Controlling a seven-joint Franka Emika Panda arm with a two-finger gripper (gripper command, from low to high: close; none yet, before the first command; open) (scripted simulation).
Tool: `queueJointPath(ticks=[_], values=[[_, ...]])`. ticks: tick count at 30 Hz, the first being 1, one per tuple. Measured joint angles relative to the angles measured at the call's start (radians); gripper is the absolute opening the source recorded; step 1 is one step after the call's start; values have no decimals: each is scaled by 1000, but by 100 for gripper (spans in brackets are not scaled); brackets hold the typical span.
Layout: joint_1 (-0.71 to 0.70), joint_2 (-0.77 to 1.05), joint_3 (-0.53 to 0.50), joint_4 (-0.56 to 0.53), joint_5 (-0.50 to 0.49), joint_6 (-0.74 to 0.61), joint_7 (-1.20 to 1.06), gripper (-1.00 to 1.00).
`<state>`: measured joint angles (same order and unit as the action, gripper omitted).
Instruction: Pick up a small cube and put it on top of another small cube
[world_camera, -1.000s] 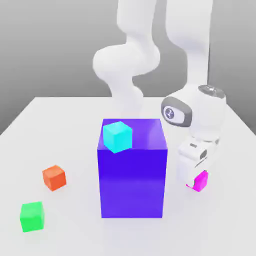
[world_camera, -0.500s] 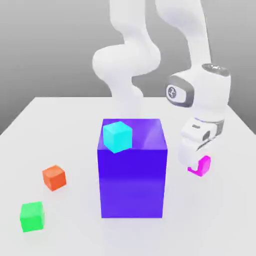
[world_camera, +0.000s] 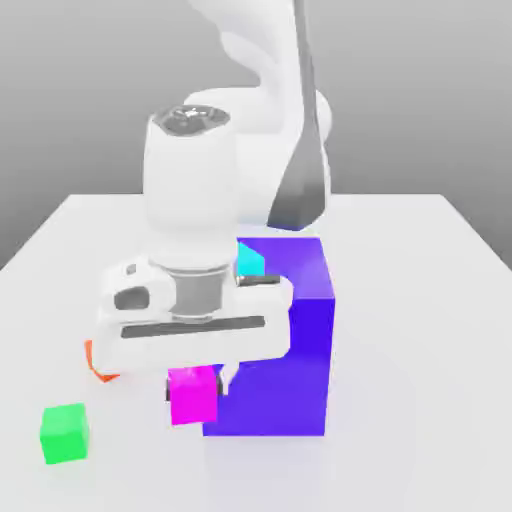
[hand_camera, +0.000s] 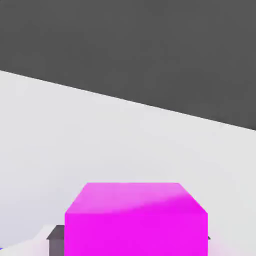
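The white robot arm's tool (world_camera: 195, 385) is clamped on the small plain magenta-pink cube (world_camera: 193, 396), holding it in the air above the pale grey tabletop (world_camera: 420, 380). In the exterior view the held cube hangs in front of the tall glossy blue-violet block (world_camera: 290, 350), overlapping its lower corner on the exterior view's left. A small cyan cube (world_camera: 249, 259) sits on top of that block, partly hidden by the arm. A small orange-red cube (world_camera: 97, 362) peeks out from behind the hand, on the tabletop beyond the block's side toward the exterior view's left. A small green cube (world_camera: 64, 432) rests nearer the camera, well apart from the block. In the hand view the magenta-pink cube (hand_camera: 135, 220) sits between dark finger pads (hand_camera: 56, 239).
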<state>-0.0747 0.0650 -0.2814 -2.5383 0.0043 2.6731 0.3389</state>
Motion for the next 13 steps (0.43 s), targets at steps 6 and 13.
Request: queueJointPath(ticks=[6,13], values=[[-147,82,-39,35,93,-25,-151,-100],[-190,217,19,42,193,90,-225,100]])
